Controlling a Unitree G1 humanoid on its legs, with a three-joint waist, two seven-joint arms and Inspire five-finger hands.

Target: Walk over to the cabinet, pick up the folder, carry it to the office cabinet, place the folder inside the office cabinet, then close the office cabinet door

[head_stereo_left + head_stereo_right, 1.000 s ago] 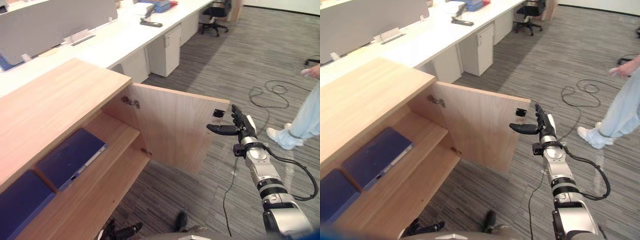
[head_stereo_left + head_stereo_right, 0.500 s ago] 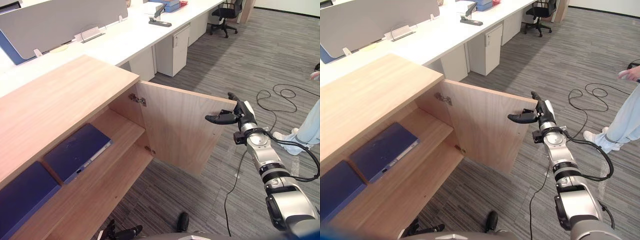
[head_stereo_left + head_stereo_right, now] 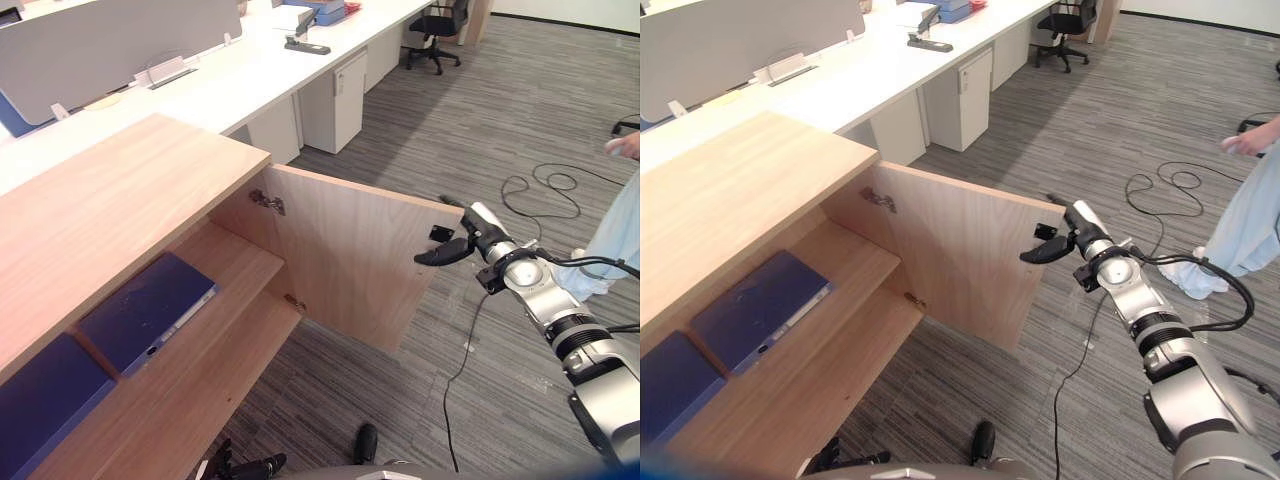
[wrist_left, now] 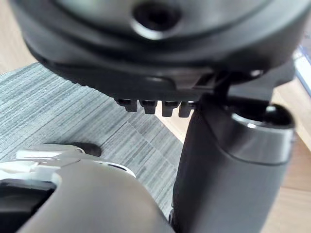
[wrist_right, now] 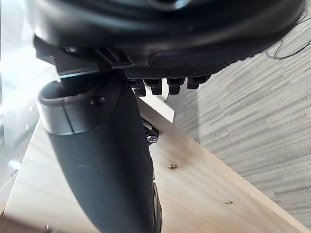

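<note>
Right hand (image 3: 458, 246) at free edge of open cabinet door (image 3: 350, 255), fingers straight, thumb outstretched across inner face. Blue folder (image 3: 150, 310) flat on shelf (image 3: 235, 268). Left hand (image 4: 146, 48) low, fingers relaxed.

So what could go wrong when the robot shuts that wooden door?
The thumb of the right hand reaches over the inside face of the light wooden cabinet door; it might get pinched as the door shuts. A person in pale trousers stands close by and could be bumped.
</note>
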